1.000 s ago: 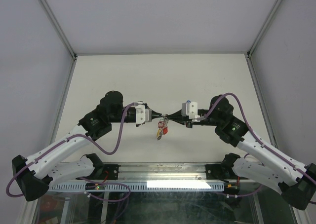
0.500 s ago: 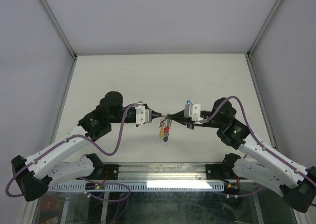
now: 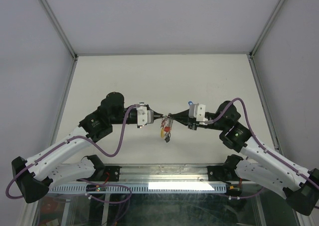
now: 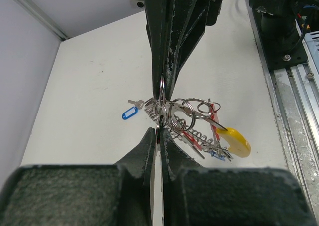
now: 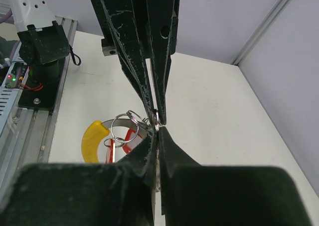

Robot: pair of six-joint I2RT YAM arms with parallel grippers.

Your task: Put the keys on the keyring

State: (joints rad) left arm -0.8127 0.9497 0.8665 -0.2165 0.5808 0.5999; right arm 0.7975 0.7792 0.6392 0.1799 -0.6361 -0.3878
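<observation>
Both grippers meet tip to tip above the middle of the table. My left gripper (image 3: 162, 118) (image 4: 158, 132) is shut on the edge of the keyring (image 4: 162, 102). My right gripper (image 3: 172, 119) (image 5: 158, 129) is shut on the same keyring (image 5: 157, 117) from the opposite side. Below the ring hangs a bunch of keys (image 3: 165, 131) with small split rings (image 4: 195, 106) and a wire coil (image 4: 195, 135). In the bunch are a yellow tag (image 4: 235, 141) (image 5: 91, 139) and a red tag (image 4: 214, 111) (image 5: 130, 135). A blue-tagged key (image 4: 130, 114) lies on the table, apart from the bunch.
The white table (image 3: 159, 76) lies under the hanging bunch, with grey walls at the back and sides. A metal rail (image 3: 164, 173) with the two arm bases runs along the near edge. Purple cables loop beside each arm.
The right arm's wrist has drifted a little to the right. The hanging bunch has swung slightly. Both grips stay as they were.
</observation>
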